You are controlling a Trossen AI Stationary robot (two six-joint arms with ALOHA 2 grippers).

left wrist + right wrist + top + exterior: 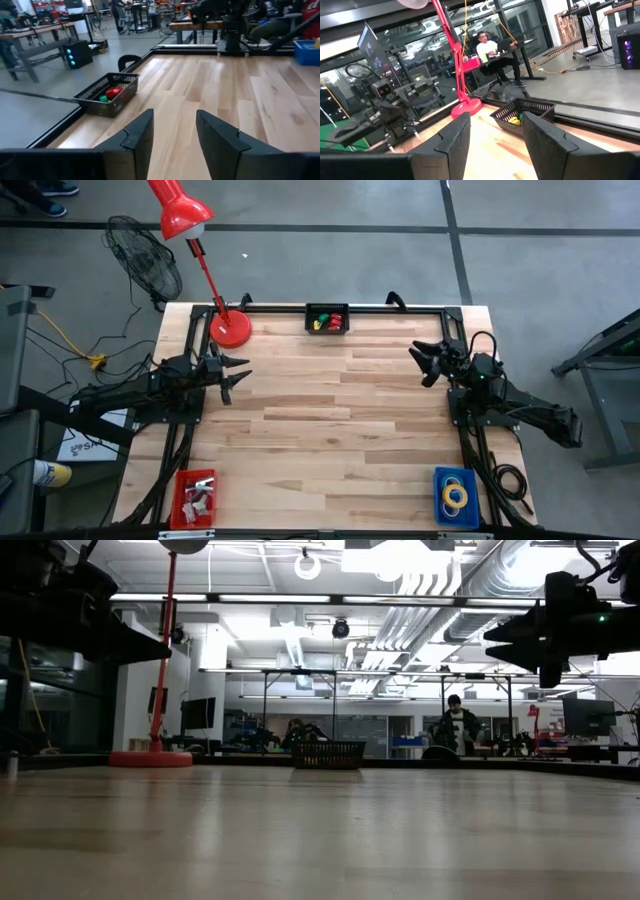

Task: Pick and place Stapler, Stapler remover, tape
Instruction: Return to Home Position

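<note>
Tape (457,496) in blue basket (440,477); wooden table (330,430).

Lamp (230,328), black basket (327,319), red basket (194,498), blue basket (457,497) rim the open table (330,430).

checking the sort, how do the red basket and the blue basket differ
The red basket sits in the corner on the left arm's side; the blue basket sits in the corner on the right arm's side. The red basket holds small pale pieces; the blue basket holds ring-shaped tape rolls. Both are small, rectangular, and at the same table edge.
</note>
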